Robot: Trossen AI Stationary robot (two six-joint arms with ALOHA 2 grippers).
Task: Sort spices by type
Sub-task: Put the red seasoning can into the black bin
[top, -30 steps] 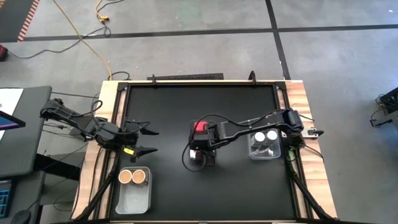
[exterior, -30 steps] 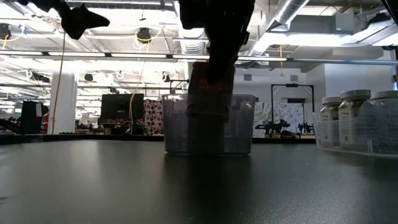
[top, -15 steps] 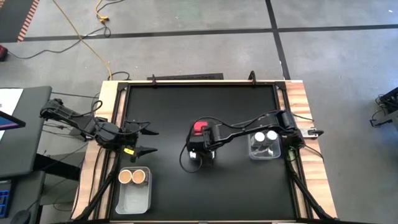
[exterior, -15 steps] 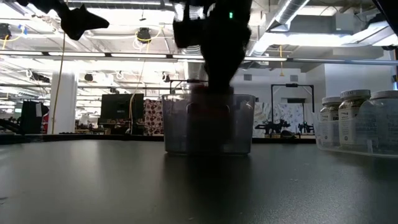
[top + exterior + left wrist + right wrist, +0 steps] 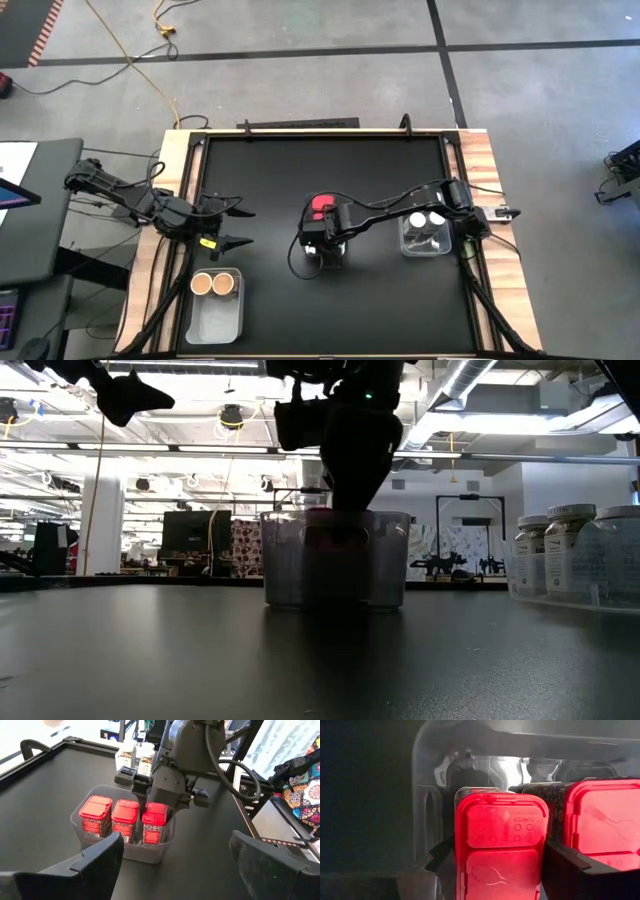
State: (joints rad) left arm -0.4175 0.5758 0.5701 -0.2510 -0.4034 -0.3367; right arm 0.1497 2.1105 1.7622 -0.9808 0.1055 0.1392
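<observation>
Nearest the front edge of the black surface (image 5: 270,180), on the left, a clear bin (image 5: 215,306) holds two brown-topped jars (image 5: 212,285) at its far end. Just beyond it the left gripper (image 5: 236,226) waits above the surface, its fingers (image 5: 97,860) spread wide and holding nothing.

In the middle of the surface stands a second clear bin (image 5: 131,849) with three red square-topped spice containers in a row. The right gripper (image 5: 324,237) reaches down into this bin from above, its fingers (image 5: 570,865) narrowed on either side of the red container at the end of the row (image 5: 154,821). That container sits upright beside the other two red containers (image 5: 110,817); in the low view the bin wall blurs its base, so whether it touches the bin floor is hard to say.

To the right, at about the same depth, a third clear bin (image 5: 428,245) near the surface's right edge carries three white-lidded jars (image 5: 426,219) at its far end, under the right arm. The low view shows their pale lids and labelled sides (image 5: 570,550) standing upright.
</observation>
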